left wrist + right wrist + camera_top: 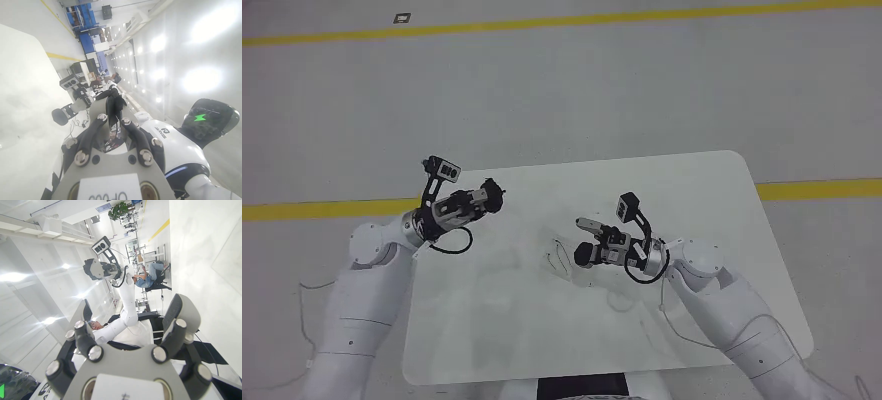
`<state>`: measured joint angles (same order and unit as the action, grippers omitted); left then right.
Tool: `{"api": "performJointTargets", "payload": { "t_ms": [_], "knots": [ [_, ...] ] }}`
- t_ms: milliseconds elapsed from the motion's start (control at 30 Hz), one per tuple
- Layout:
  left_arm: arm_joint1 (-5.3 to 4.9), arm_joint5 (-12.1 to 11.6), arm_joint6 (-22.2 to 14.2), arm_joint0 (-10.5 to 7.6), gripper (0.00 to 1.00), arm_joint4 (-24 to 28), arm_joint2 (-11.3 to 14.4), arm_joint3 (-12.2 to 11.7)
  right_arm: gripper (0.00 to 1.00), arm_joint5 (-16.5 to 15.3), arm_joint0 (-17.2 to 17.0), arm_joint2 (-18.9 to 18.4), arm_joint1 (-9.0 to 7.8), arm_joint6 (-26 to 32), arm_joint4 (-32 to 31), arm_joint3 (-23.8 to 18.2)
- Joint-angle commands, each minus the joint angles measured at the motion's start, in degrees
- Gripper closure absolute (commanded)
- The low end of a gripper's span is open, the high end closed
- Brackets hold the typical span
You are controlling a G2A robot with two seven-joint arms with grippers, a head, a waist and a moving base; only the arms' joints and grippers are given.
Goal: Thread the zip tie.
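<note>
The right gripper hangs over the white worktop, fingers spread, grasping nothing. The zip tie, a thin dark curve, lies just beside them at eight o'clock. Well apart at ten o'clock, the left gripper is clenched.

My white worktop stands on a pale grey floor. One yellow line passes beneath it, another lies beyond its far edge. Blue racks stand far from it; ceiling lights glare above it.
</note>
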<state>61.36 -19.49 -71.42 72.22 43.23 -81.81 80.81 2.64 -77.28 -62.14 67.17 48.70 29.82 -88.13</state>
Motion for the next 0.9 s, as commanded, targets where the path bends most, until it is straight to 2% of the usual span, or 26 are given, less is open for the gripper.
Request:
{"api": "performJointTargets", "payload": {
  "t_ms": [0, 133, 233, 400, 433, 533, 667, 700, 733, 800, 867],
  "knots": [
    [0.74, 0.0, 0.1, 0.13, 1.00, -1.9, -1.5, 0.8, 0.00, 0.0, 0.0, 0.0, 0.00, 0.0, 0.0, 0.0],
    [2.69, 0.0, -0.5, 0.69, 1.00, -4.4, -4.4, 2.1, 0.00, 0.0, 0.0, 0.0, 0.00, 0.0, 0.0, 0.0],
    [4.24, 0.0, -1.3, 1.14, 1.00, -4.6, -6.0, 2.0, 0.00, 0.0, 0.0, 0.0, 0.00, 0.0, 0.0, 0.0],
    [4.24, 0.0, -1.3, 1.14, 1.00, -4.6, -6.0, 2.0, 0.00, 0.0, 0.1, 0.0, -0.01, -0.2, -0.4, -0.1],
    [4.24, 0.0, -1.3, 1.14, 1.00, -4.6, -6.0, 2.0, 0.00, 0.7, 0.6, 0.4, -0.11, -0.8, -3.5, -1.1],
    [4.24, 0.0, -1.3, 1.14, 1.00, -4.6, -6.0, 2.0, 0.00, 5.8, 3.4, 2.0, -0.56, -0.6, -13.8, -4.2],
    [4.24, 0.0, -1.3, 1.14, 1.00, -4.6, -6.0, 2.0, 0.00, 16.8, 8.8, 7.5, -1.22, 2.8, -34.2, -6.7],
    [4.24, 0.0, -1.3, 1.14, 1.00, -4.6, -6.0, 2.0, 0.00, 16.8, 10.2, 9.6, -1.26, 5.3, -39.2, -5.8],
    [4.24, 0.0, -1.3, 1.14, 1.00, -4.6, -6.0, 2.0, 0.00, 16.8, 11.3, 10.8, -1.13, 7.1, -41.1, -5.1],
    [4.24, 0.0, -1.3, 1.14, 1.00, -4.6, -6.0, 2.0, 0.00, 16.8, 12.9, 12.9, -0.62, 8.9, -42.9, -4.8],
    [4.24, 0.0, -1.3, 1.14, 1.00, -4.6, -6.0, 2.0, 0.00, 16.8, 13.4, 13.4, -0.46, 9.3, -43.3, -4.7]
  ]
}}
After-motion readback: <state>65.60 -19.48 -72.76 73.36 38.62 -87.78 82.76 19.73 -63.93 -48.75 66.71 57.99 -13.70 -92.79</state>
